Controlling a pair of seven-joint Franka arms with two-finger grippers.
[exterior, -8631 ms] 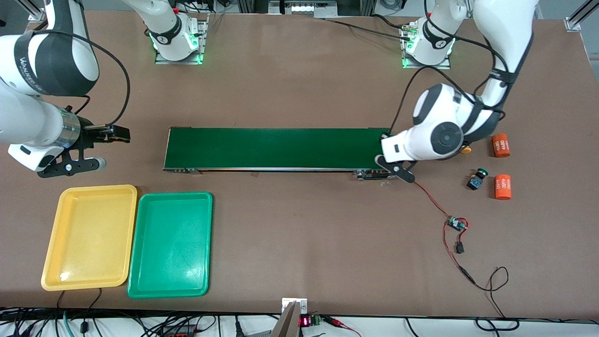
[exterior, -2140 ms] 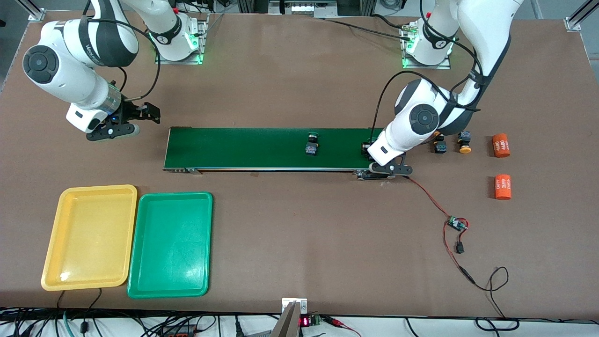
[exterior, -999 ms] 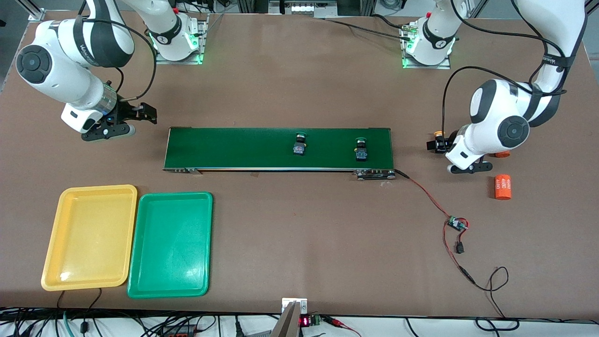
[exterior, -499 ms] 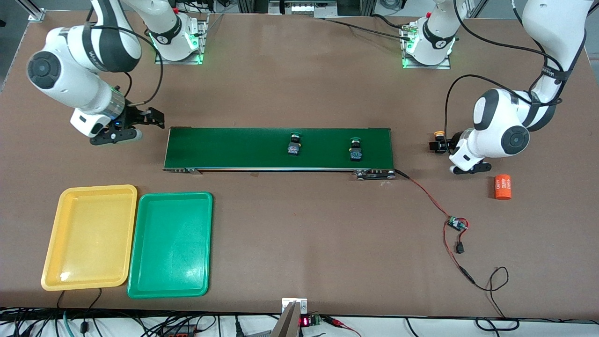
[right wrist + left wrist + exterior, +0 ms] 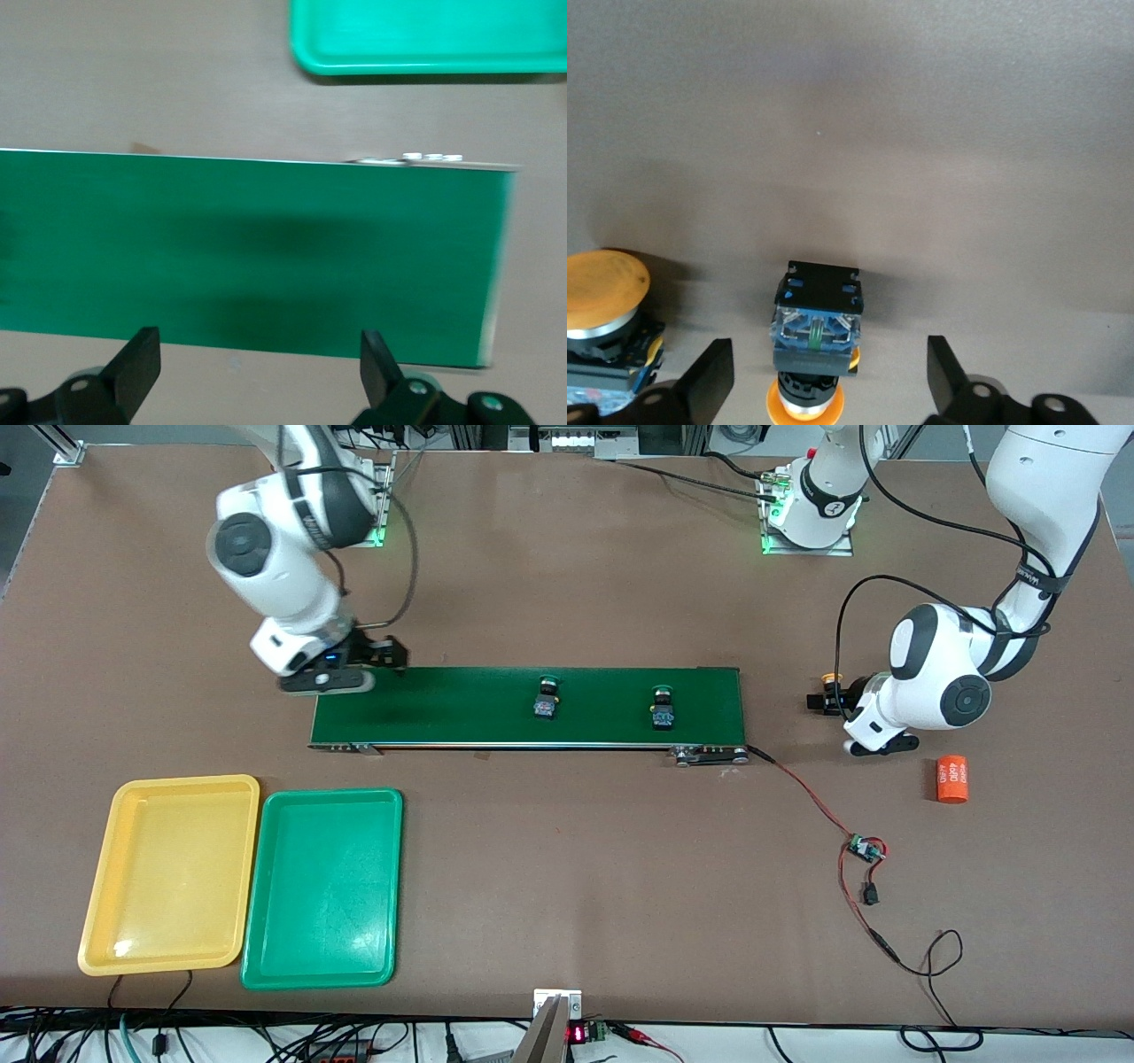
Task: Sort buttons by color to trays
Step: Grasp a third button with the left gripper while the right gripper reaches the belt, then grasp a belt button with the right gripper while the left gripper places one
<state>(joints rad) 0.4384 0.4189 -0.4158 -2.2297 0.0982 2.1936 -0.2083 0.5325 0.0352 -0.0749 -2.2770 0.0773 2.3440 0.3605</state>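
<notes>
1. Since half a second before, the right arm had swung in from the table's edge, bringing the right gripper over the conveyor belt at the right arm's end.
2. Both green-capped buttons had ridden a little further along the belt toward that end: one green button near the middle, the other green button nearer the left arm's end.
3. Right gripper's fingers stood wide apart with only belt surface between them, holding nothing.
4. The left gripper stayed low over the table just off the belt's end, jaws spread, not yet closed.
5. Between its fingers lay one yellow-capped button on its side, cap toward the wrist, neither finger touching it.
6. A second yellow button sat just beside the first, outside the jaws.
7. The yellow tray and green tray lay side by side, touching, nearer the front camera than the belt, both without buttons.
8. An orange cylinder lay near the left arm.
</notes>
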